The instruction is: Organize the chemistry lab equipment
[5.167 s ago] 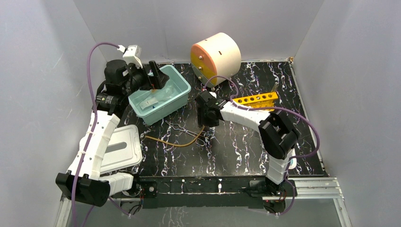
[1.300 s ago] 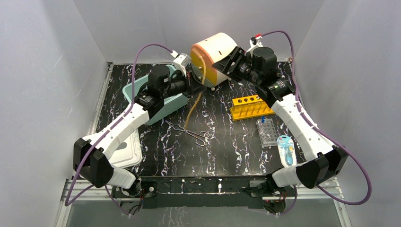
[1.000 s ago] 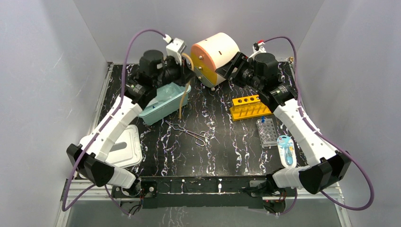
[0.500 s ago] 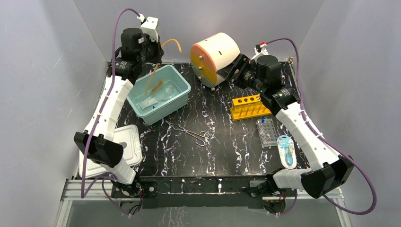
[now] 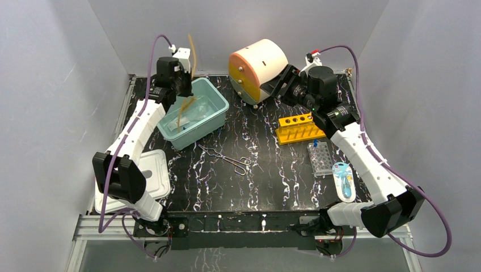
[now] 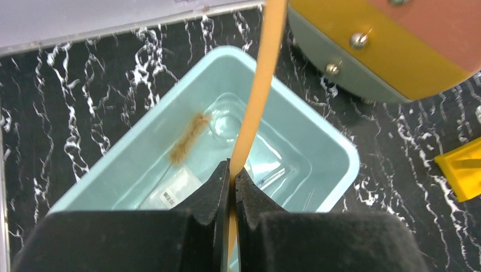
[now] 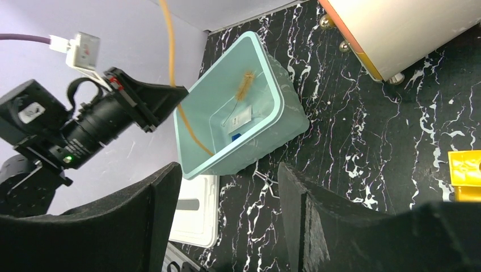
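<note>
My left gripper [image 5: 184, 85] hangs over the teal bin [image 5: 221, 107], shut on an amber rubber tube [image 5: 192, 48]. The tube's top end stands up above the fingers and its lower end dangles into the bin. From the left wrist, the tube [image 6: 258, 96] runs between my pressed fingertips [image 6: 232, 173]. Below lie a brown brush [image 6: 187, 139], a clear glass funnel [image 6: 227, 119] and a white packet [image 6: 170, 192]. My right gripper [image 5: 281, 85] stands open and empty beside the drum [image 5: 258, 68]. Metal forceps [image 5: 227, 158] lie mid-table.
A yellow holed rack [image 5: 299, 127], a clear well plate [image 5: 320, 157] and a blue-and-white packet [image 5: 344, 180] sit on the right. The bin's white lid [image 5: 150, 181] lies at the near left. Grey walls enclose the table.
My left arm has swung the tube from beside the drum leftward to above the bin, and its lower end now hangs inside. The right arm has risen and turned.
</note>
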`<state>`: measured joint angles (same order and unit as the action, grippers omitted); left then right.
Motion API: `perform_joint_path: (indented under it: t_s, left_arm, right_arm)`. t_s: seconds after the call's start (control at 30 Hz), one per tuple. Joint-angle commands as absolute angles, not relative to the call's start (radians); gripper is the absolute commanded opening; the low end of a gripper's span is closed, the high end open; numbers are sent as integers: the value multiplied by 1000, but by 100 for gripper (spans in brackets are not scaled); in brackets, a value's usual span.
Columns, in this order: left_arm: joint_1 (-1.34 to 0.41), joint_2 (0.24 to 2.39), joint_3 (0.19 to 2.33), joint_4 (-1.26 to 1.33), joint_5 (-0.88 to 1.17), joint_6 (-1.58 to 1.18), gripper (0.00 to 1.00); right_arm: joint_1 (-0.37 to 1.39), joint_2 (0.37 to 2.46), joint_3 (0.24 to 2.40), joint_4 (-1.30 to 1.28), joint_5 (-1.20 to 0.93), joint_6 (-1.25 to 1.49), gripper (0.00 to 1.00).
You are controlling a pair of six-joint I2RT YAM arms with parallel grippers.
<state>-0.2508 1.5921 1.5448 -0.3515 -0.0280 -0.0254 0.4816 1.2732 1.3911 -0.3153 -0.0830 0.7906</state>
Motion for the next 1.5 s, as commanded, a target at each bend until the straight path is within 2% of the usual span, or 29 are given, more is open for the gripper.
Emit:
perform_joint_path:
  t_s: [0.0,0.23,0.4,0.8,1.17,1.47]
  left_arm:
    - [-245,1508,1473,-339,-38,-55,0]
    - [-244,1471,1361,-380,-2,-121,0]
    - [-242,1486,1326,-423,124,-117,0]
    - [-218,1598,1363,-562,281,-55,0]
    - [-212,1736,1527,-683,210,71,0]
    - [-207,1847,1647,-715,106,99,7]
  right_arm:
    - [475,1284,1382,-279,-102,778,71]
    - [474,1297,1374,-274,-117,790,71]
    - [475,1302,1375,-276,-122,795,71]
    - [474,1278,1343,-285,-113,816,70]
    - [474,1269,1344,-307,-119,817,69]
    - [474,1256,1338,-313,-118,818,69]
